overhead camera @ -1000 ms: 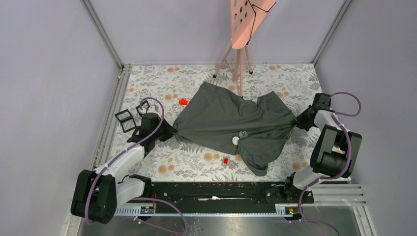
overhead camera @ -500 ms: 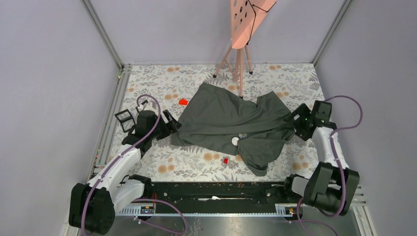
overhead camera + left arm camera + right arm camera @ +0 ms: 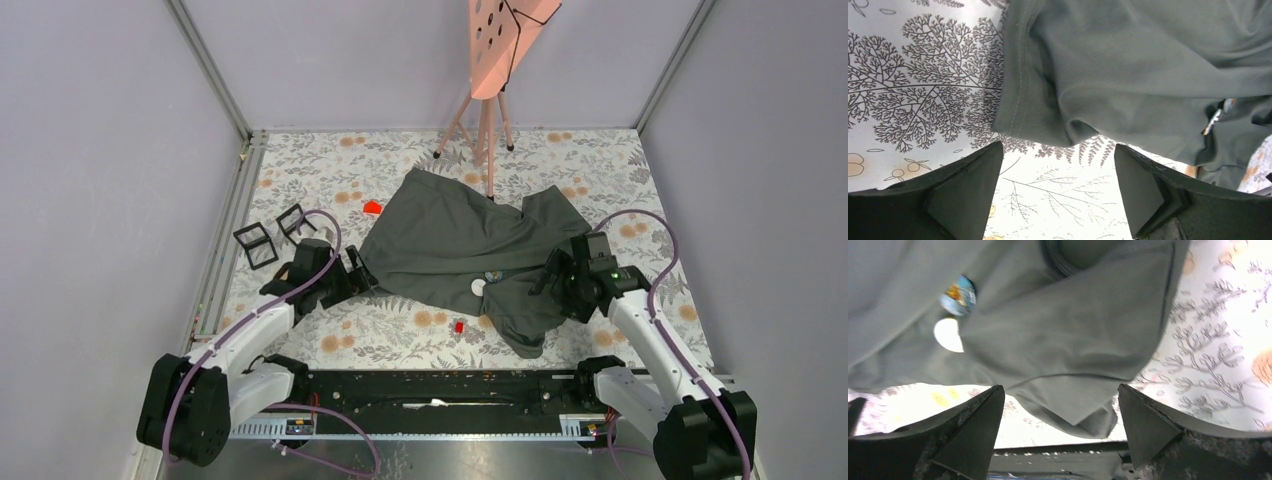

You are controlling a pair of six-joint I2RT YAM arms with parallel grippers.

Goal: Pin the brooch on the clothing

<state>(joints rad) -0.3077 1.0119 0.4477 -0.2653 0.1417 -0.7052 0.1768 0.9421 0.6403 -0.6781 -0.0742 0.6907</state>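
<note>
The clothing, a dark grey T-shirt (image 3: pixel 455 235), lies crumpled flat in the middle of the flowered table. A small round blue brooch (image 3: pixel 494 274) sits on its lower middle, and a white disc (image 3: pixel 479 287) lies right beside it. My left gripper (image 3: pixel 356 272) is open just off the shirt's left edge, and in the left wrist view the shirt's hem (image 3: pixel 1020 100) lies ahead of the bare gap (image 3: pixel 1058 147). My right gripper (image 3: pixel 556 276) hangs open above the shirt's right part. The right wrist view shows the shirt (image 3: pixel 1068 330), the brooch (image 3: pixel 960 294) and the disc (image 3: pixel 948 335).
A pink stand on a tripod (image 3: pixel 488 110) rises behind the shirt. Two black square frames (image 3: pixel 256 244) lie at the left. Red bits lie by the shirt's left corner (image 3: pixel 372 208) and near the front (image 3: pixel 459 326). A black rail (image 3: pixel 450 388) runs along the near edge.
Both grippers have opened and let go of the shirt's ends, and the stretched shirt has slackened. The right arm swung left over the shirt. The left arm shifted slightly nearer.
</note>
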